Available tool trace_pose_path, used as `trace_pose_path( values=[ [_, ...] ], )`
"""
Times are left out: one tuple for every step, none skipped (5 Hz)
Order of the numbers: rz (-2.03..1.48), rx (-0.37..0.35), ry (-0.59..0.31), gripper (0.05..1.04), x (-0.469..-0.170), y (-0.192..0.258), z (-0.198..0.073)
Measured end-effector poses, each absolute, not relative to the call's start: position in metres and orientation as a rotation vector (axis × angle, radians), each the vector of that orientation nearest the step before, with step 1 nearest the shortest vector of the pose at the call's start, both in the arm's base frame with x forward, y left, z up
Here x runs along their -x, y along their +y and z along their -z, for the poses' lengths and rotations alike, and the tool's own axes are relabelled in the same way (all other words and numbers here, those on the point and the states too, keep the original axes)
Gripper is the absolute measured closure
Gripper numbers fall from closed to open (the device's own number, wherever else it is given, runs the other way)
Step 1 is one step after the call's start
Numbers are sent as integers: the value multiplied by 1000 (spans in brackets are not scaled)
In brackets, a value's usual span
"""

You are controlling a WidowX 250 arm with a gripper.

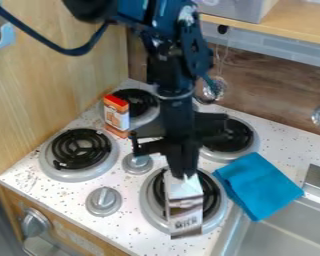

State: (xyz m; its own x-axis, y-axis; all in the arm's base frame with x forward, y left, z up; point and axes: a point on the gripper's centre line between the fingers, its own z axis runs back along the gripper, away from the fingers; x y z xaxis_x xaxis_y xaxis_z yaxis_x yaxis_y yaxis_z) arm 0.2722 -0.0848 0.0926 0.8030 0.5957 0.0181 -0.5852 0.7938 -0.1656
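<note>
The black gripper (183, 172) hangs down over the front right burner (219, 205), shut on the top of a white and brown carton (184, 207). The carton is in front of the burner's middle; whether its bottom touches the stove cannot be told. A folded blue cloth (257, 186) lies to the right of the carton, at the sink's edge. Behind and to the left, an orange and white box (116, 116) stands upright by the back left burner (137, 102).
The front left burner (80, 152) and two grey knobs (104, 201) are on the white stove top (69, 196). A metal sink (289, 227) is at the lower right. A wooden wall (59, 87) borders the left, and a shelf (283, 27) is above the back right.
</note>
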Motion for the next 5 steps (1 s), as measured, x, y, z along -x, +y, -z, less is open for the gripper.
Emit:
trace_pose_path(
  values=[
    [-485, 130, -78, 1001, -267, -91, -89],
    [-352, 116, -78, 1001, -263, -100, -90],
    [-249, 74, -85, 1001, -260, -103, -89],
    [-211, 41, -98, 1001, -262, -104, -83],
    [-200, 24, -107, 1001, -259, -100, -76]
  ],
)
